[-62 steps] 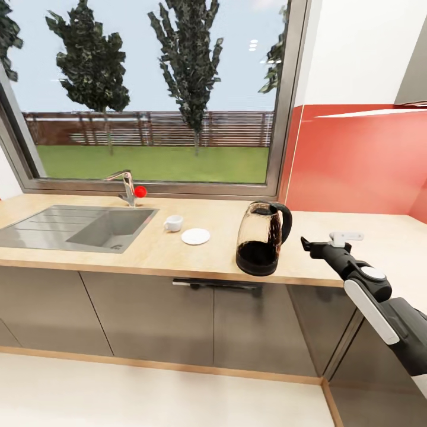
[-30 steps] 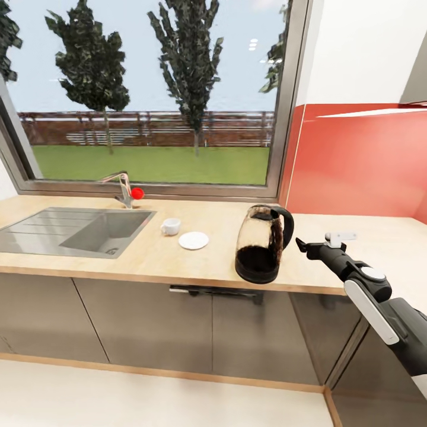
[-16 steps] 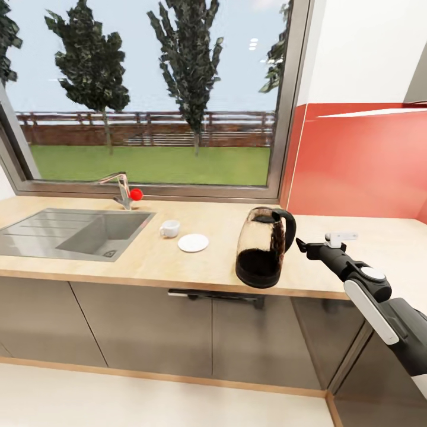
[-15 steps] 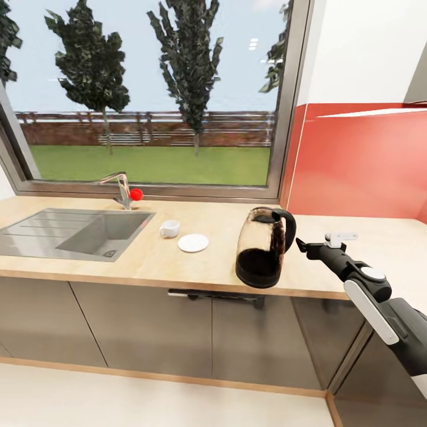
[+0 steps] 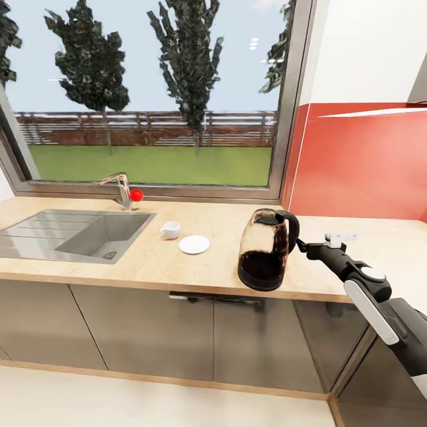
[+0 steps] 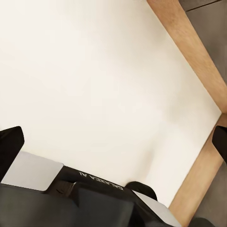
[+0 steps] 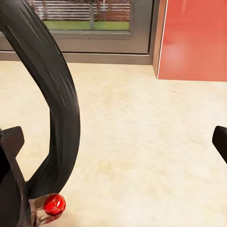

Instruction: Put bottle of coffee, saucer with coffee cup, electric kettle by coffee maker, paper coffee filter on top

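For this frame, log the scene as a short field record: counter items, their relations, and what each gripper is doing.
surface: countertop, light wood, with a steel sink
electric kettle, upright near the front edge
saucer, bare
coffee cup, beside the saucer, not on it
right gripper, open, at the kettle's handle; contact unclear
left gripper, open, over pale floor

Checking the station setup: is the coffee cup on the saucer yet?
No. The coffee cup stands on the countertop beside the saucer, which is bare.
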